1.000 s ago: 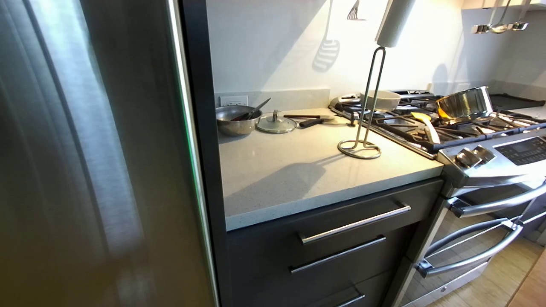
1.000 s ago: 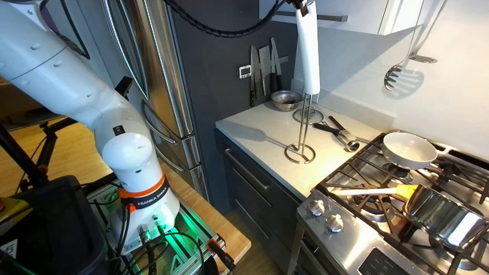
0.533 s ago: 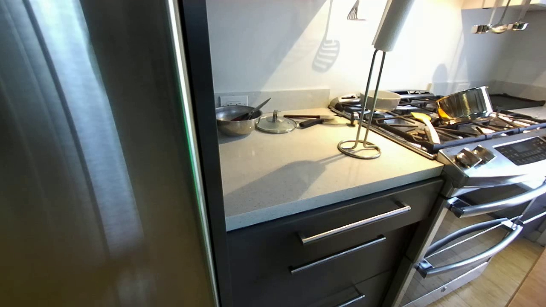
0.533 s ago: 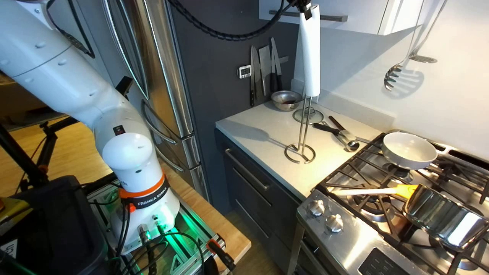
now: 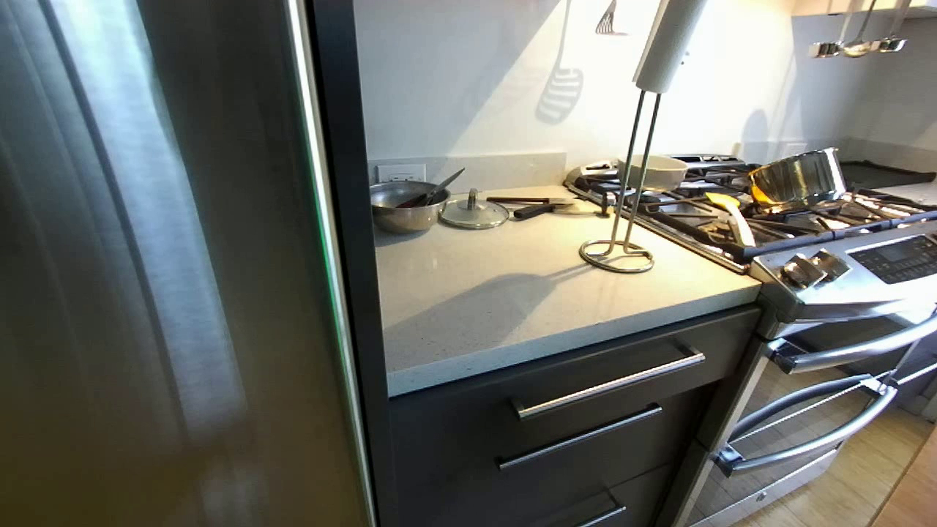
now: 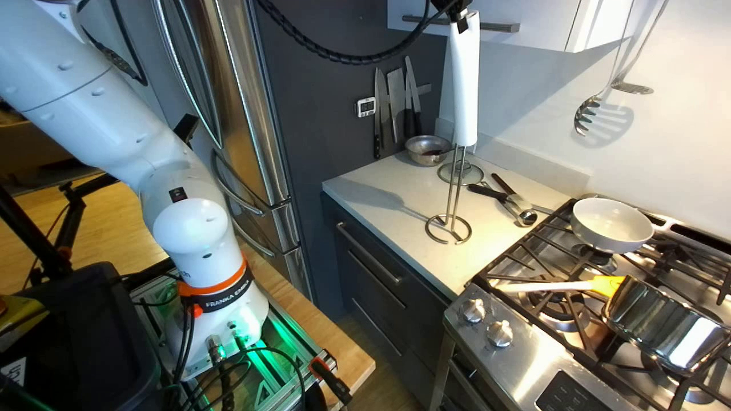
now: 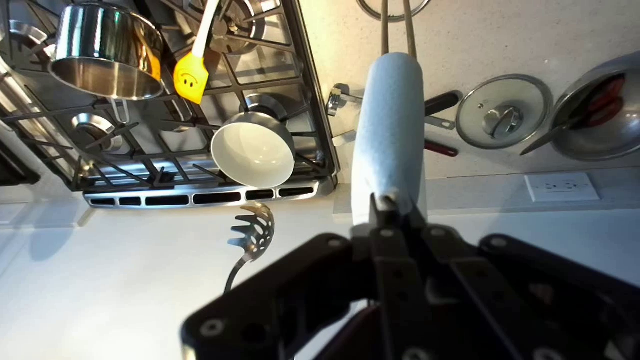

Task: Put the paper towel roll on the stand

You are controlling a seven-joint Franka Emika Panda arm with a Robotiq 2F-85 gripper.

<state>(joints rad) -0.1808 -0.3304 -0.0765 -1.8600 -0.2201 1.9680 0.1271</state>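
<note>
The paper towel roll (image 5: 667, 47) is a slim white cylinder held above the counter, tilted in an exterior view and nearly upright in an exterior view (image 6: 466, 85). The wire stand (image 5: 618, 271) is upright on the counter, and shows also in an exterior view (image 6: 450, 194). The roll's lower end covers the stand's top loop; I cannot tell whether the wires run inside or behind it. In the wrist view the wires come out past the roll's (image 7: 390, 115) far end. My gripper (image 7: 392, 205) is shut on the roll's upper rim; it also shows in an exterior view (image 6: 460, 23).
A steel bowl (image 6: 428, 151), a glass lid (image 7: 504, 111) and several utensils (image 6: 502, 200) lie behind the stand. The stove carries a white bowl (image 6: 612, 225), a steel pot (image 6: 668, 325) and a yellow spatula (image 7: 191, 77). A wall cabinet (image 6: 537, 23) hangs near the gripper.
The gripper and roll have come down. The roll shifts slightly left in an exterior view. The stand's top loop showed below the roll earlier and is now covered. The stand has not moved.
</note>
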